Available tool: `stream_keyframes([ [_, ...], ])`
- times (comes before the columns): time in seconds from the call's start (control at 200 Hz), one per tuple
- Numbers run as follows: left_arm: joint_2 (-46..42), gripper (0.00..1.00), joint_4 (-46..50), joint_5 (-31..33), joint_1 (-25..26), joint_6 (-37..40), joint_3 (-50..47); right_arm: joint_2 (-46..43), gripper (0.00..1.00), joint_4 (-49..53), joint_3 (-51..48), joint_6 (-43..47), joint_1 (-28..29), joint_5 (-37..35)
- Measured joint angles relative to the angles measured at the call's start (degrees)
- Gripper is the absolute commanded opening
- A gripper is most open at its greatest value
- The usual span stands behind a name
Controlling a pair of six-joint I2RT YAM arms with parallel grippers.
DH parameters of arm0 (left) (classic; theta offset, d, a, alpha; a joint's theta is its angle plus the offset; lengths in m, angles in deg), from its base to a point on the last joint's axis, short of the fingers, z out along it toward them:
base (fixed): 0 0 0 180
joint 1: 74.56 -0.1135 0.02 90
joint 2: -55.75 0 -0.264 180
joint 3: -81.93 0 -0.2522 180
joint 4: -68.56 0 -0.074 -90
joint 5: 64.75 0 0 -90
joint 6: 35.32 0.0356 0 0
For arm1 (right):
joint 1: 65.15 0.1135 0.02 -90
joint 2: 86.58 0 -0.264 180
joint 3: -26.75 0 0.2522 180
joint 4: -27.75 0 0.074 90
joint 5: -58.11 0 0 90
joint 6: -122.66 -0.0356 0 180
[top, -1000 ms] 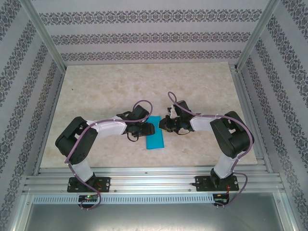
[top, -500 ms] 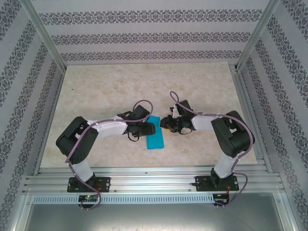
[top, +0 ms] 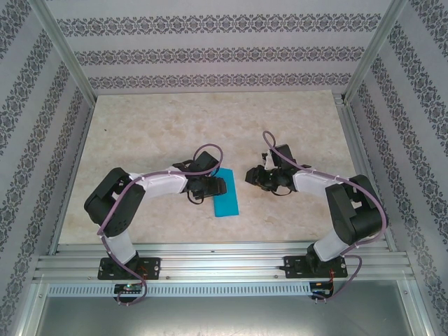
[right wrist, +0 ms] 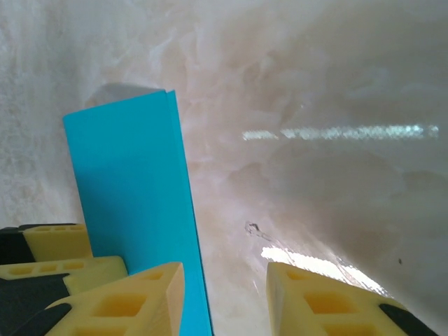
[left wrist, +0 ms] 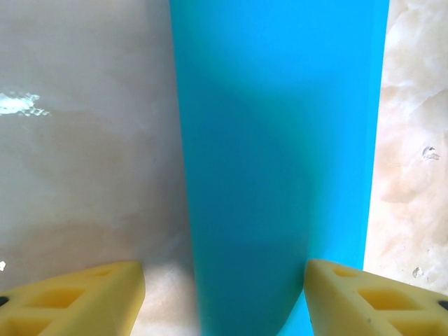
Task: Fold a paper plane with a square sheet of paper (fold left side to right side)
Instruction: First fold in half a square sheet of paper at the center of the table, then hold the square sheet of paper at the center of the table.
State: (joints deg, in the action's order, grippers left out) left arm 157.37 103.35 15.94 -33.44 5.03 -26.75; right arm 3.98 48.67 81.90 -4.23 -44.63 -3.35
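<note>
Top external view: the cyan sheet of paper [top: 226, 199] lies on the marbled table [top: 175, 126] just below the centre of the frame, a narrow rectangle longer than it is wide, tilted slightly. The left gripper [top: 218, 187] reaches in from the left and sits over the sheet's upper end. The right gripper [top: 252, 175] hangs to the right of that end, apart from the paper, with bare table between them.

Left wrist view: the sheet [left wrist: 280, 140] runs from top to bottom through the middle of the frame. The left gripper [left wrist: 222, 274] has its 2 yellow fingers spread wide at the bottom corners, astride the paper and not pinching it; the right-hand finger [left wrist: 364, 297] sits at the sheet's right edge.

Right wrist view: the sheet [right wrist: 133, 189] fills the left half, and 2 layers show at its upper right corner. The right gripper [right wrist: 224, 274] has its jaws parted with a strip of the sheet and table showing between them. Its left finger [right wrist: 126, 304] overlaps the sheet's lower right edge; whether it touches cannot be told.
</note>
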Motion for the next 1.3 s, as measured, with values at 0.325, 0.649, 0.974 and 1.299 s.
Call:
stream_keyframes([
  [0.325,1.4,0.65,2.9,1.2,0.7,0.1,2.3,0.0,0.36,0.2,-1.2,0.6,0.1,0.0],
  [0.649,2.0,0.66,4.0,2.0,1.0,0.3,3.3,-0.1,0.36,0.2,-1.2,0.6,0.2,0.0],
  [0.974,2.4,0.66,4.9,2.1,1.1,0.5,3.9,-0.1,0.36,0.2,-1.2,0.6,1.6,0.0],
  [1.299,2.9,0.66,5.6,2.1,1.1,0.7,4.5,-0.1,0.35,-0.2,-1.2,-0.7,4.0,0.0],
])
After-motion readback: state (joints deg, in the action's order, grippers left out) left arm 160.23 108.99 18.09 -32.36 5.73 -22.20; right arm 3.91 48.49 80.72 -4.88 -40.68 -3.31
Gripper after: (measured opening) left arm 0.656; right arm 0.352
